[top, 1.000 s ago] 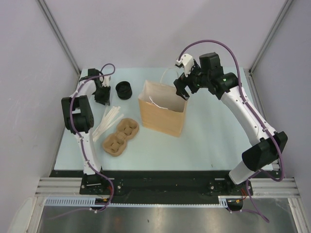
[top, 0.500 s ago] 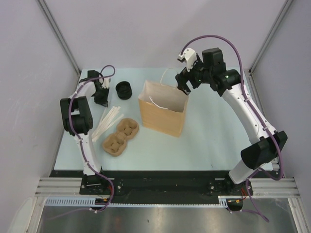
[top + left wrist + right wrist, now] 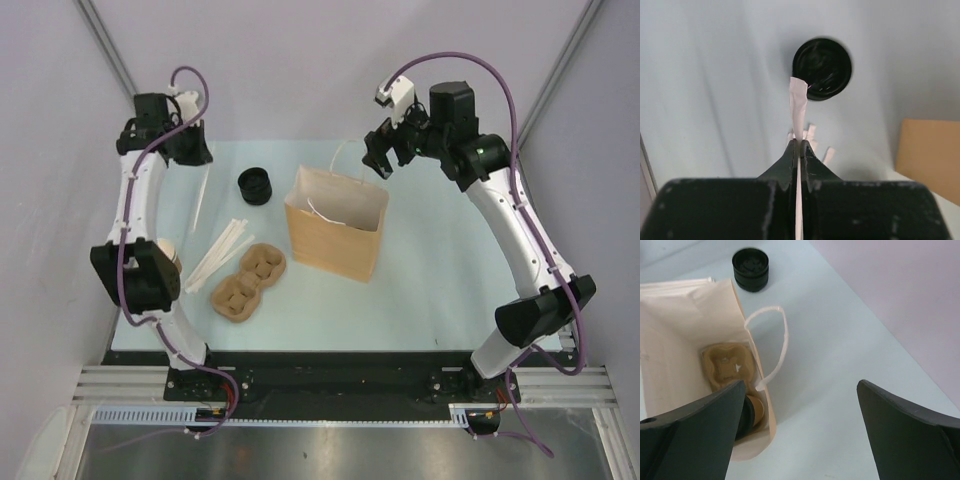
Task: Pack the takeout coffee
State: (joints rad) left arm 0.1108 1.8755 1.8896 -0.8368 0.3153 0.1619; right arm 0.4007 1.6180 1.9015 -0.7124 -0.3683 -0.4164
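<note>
Open desk [image 3: 450, 280] shows right of the upright bag [image 3: 333, 238]. The right gripper [image 3: 801, 385] hangs spread wide and empty over the bag's far rim. The left gripper [image 3: 798, 145], at the far-left corner, pinches a straw [image 3: 798, 102]. The coffee [image 3: 756, 411] sits at the bag's bottom.

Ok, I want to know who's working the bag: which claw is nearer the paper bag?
Right. The right claw hangs open over the far right corner of the paper bag; the left claw is off at the far left, shut on a wrapped straw.
</note>
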